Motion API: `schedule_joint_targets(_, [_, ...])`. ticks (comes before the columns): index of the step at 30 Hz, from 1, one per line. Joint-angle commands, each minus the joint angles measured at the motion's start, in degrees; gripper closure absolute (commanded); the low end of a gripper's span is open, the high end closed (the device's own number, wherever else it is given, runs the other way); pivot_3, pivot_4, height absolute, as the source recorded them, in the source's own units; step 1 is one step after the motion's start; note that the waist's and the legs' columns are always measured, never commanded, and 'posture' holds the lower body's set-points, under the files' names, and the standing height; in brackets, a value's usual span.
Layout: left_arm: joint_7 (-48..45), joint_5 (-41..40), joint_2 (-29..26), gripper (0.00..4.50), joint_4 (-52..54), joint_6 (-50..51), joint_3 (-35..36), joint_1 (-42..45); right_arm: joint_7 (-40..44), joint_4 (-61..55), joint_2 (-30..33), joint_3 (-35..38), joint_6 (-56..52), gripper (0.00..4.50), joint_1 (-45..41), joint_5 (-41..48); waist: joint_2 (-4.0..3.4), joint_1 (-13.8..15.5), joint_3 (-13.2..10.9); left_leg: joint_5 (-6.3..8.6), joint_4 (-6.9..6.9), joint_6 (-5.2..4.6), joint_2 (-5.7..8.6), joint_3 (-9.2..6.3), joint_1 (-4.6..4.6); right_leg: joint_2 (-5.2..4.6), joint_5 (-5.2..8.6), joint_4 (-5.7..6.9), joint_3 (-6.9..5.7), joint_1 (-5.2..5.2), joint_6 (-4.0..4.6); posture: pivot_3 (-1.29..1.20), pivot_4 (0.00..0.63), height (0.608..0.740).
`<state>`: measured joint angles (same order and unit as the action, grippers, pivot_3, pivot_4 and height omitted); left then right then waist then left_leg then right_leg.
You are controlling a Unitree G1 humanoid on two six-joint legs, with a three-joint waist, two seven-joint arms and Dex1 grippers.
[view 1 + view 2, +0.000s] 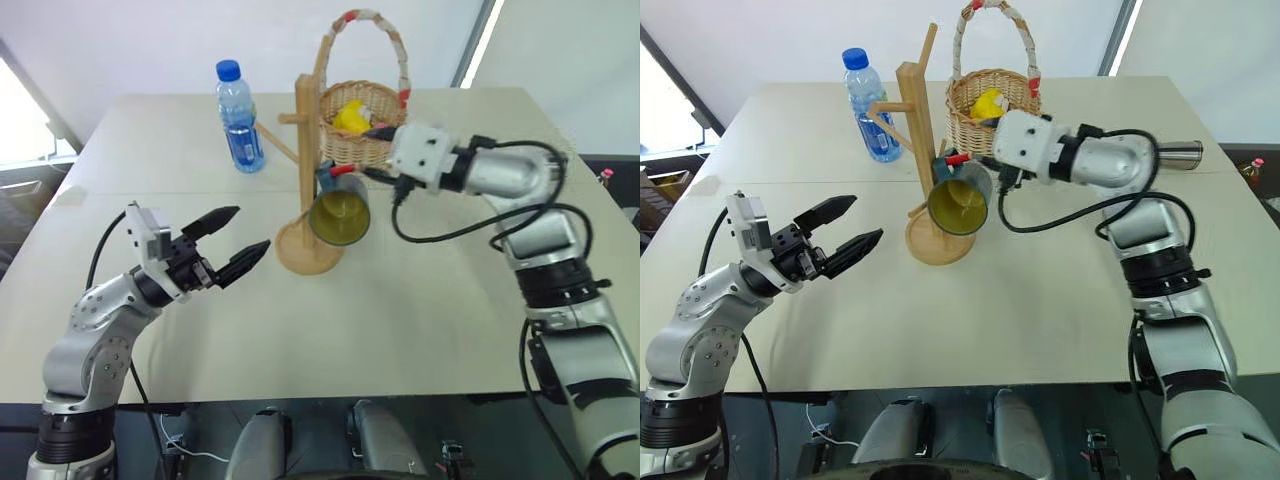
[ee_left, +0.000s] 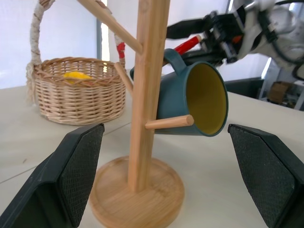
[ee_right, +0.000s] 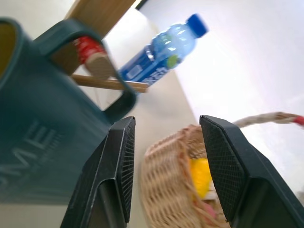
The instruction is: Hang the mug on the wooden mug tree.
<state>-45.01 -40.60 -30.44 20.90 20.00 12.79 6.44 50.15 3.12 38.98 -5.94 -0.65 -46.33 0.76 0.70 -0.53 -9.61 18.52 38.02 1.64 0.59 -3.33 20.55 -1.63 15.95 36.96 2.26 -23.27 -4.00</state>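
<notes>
Your right tool [image 3: 164,166] stands with its jaws apart and nothing between them, just beside the mug's handle. The mug [image 1: 340,212] hangs on the wooden mug tree [image 1: 305,190]: its loop handle is threaded over a red-tipped peg [image 3: 90,52] directly ahead of the right tool, and it tilts with its yellow-green mouth facing back toward you. That tilt looks like the natural hang of a mug carried by its handle alone, so the peg, not the tool, seems to bear the weight now.

Your left tool [image 1: 232,245] hovers over the counter [image 1: 400,320], also spread wide and empty, pointing at the tree's post from the side opposite the right tool. From there the round base sits just ahead of it and the mug beyond the post; it looks placed to steady the tree if it should rock, though it touches nothing.

Past the right tool's fingertips stand a wicker basket [image 1: 355,130] with something yellow inside and, farther across, a blue-capped water bottle [image 1: 238,120].

I judge the hanging essentially done. When you draw the right tool back, mind the handle loop beside its finger, since a snag could lift the mug off the peg.
</notes>
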Motion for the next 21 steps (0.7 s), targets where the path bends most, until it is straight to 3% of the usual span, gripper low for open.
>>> schedule_joint_targets(1, [2.7, 0.6, -0.5, 0.0, 1.3, 1.1, 1.4, -0.7, -0.1, -5.6, 2.8, 7.5, -5.1, 2.18, 5.0, 5.3, 0.01, 0.0, 0.0, 0.0, 0.0, 0.0, 0.0, 0.0, 0.01, -0.02, 0.0, -0.03, 0.0, 0.02, 0.0, 0.0, 0.15, 0.74])
schedule_joint_targets(3, [4.7, 0.5, -0.5, 0.0, 0.5, 2.5, 2.0, -1.3, -1.3, -7.6, 3.4, 10.6, -8.0, 2.18, 8.7, 7.2, 0.01, -0.1, 0.0, 0.0, -0.02, -0.01, 0.0, 0.01, -0.01, -0.03, 0.0, -0.06, 0.01, 0.05, 0.0, 0.0, 0.15, 0.74])
schedule_joint_targets(7, [10.7, 5.7, 1.4, 0.0, -2.5, -0.4, 3.4, -2.7, -7.2, -7.8, -1.8, 18.4, -13.2, 2.18, 17.9, 14.0, 0.01, -0.3, 0.0, 0.0, -0.05, -0.01, -0.02, 0.02, -0.08, 0.01, 0.0, 0.01, 0.03, 0.05, 0.0, 0.0, 0.15, 0.74])
schedule_joint_targets(11, [16.8, 11.9, 3.4, 0.0, -7.3, -2.6, 3.7, -3.9, -12.0, -6.2, -7.9, 19.0, -10.8, 2.18, 26.7, 14.0, 0.01, -0.3, 0.0, 0.0, -0.07, -0.01, -0.06, 0.01, -0.14, 0.08, 0.0, 0.07, 0.03, 0.06, 0.0, 0.0, 0.15, 0.74])
schedule_joint_targets(15, [20.1, 16.2, 5.3, 0.0, -11.1, -5.4, 3.6, -5.9, -16.7, -2.9, -13.7, 19.6, -7.9, 2.18, 29.9, 13.9, -0.01, -0.4, 0.0, 0.0, -0.04, -0.01, -0.05, 0.09, -0.13, 0.08, -0.01, 0.13, 0.09, 0.0, -0.01, 0.0, 0.15, 0.74])
schedule_joint_targets(21, [20.9, 16.2, 7.3, 0.0, -12.1, -7.0, 4.6, -7.3, -17.8, 0.0, -15.6, 18.8, -5.9, 2.18, 30.3, 14.2, 0.0, -0.1, 0.0, 0.0, -0.04, -0.01, -0.04, 0.07, -0.1, 0.05, -0.01, 0.11, 0.07, 0.01, -0.01, 0.0, 0.15, 0.74])
